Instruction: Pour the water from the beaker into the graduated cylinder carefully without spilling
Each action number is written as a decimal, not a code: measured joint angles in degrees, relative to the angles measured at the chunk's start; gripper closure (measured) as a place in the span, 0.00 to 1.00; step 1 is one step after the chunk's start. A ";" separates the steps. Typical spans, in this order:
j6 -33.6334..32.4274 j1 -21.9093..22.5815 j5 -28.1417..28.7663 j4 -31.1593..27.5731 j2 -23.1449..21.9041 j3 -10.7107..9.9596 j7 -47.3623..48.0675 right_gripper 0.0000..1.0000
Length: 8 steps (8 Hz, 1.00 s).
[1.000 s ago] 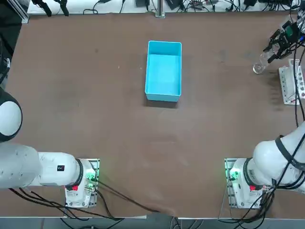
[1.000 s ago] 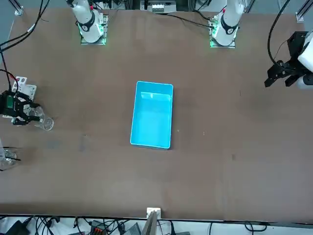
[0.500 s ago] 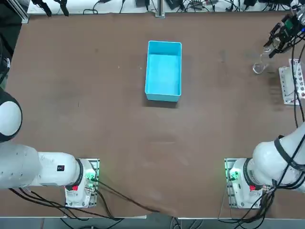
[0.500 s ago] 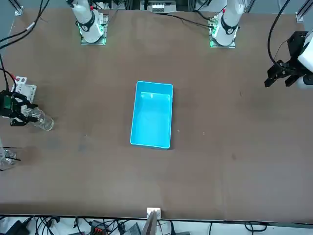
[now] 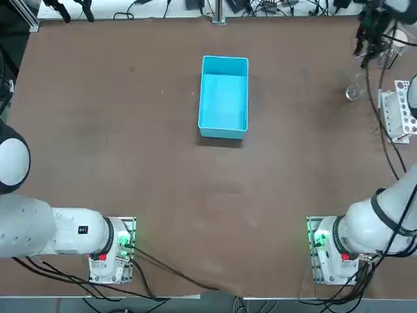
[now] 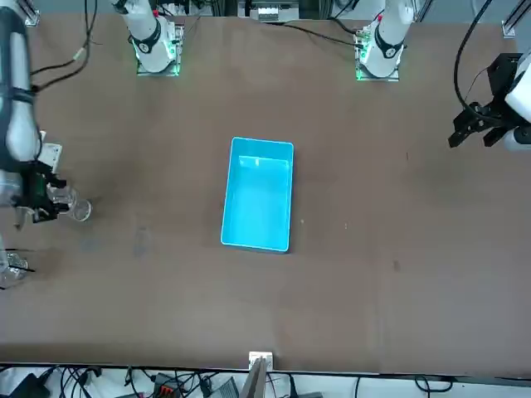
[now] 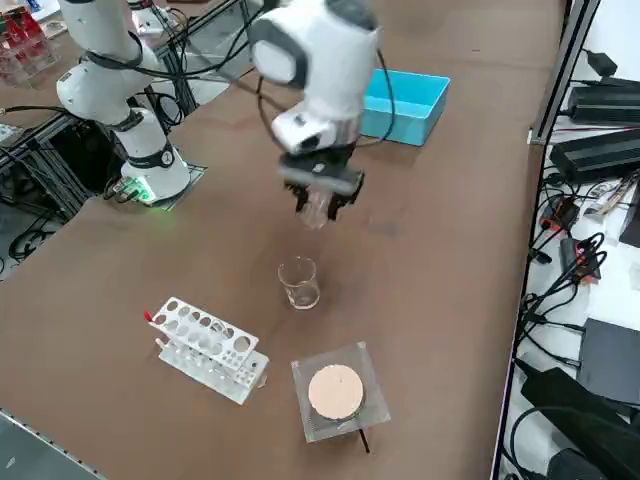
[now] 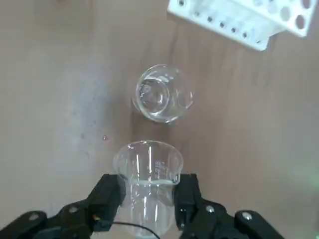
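Note:
My right gripper (image 8: 148, 191) is shut on the beaker (image 8: 147, 172), a small clear glass vessel with a pouring lip, held upside down between the two black fingers. It hangs above the table's far right part (image 5: 370, 32), higher than and just beyond a wider clear glass cup (image 8: 162, 94) that stands on the table. The side view shows the gripper (image 7: 320, 200) and beaker (image 7: 318, 212) well above that cup (image 7: 299, 282). The water cannot be made out. The graduated cylinder does not show in these views.
A white rack with round holes (image 7: 205, 348) lies beside the cup (image 5: 353, 92), near the right edge. A square mesh pad with a tan disc (image 7: 335, 392) sits beyond it. A blue bin (image 5: 224, 96) stands at mid-table.
The right gripper has risen with the beaker and shifted toward the far edge of the table. The glass cup on the table has stayed put.

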 joint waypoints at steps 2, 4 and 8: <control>-0.19 7.58 -8.11 -0.19 0.37 0.12 13.95 0.40; -1.54 14.75 -15.34 -1.06 2.13 0.15 27.87 0.40; -3.10 24.35 -29.75 -1.82 13.16 0.07 52.33 0.40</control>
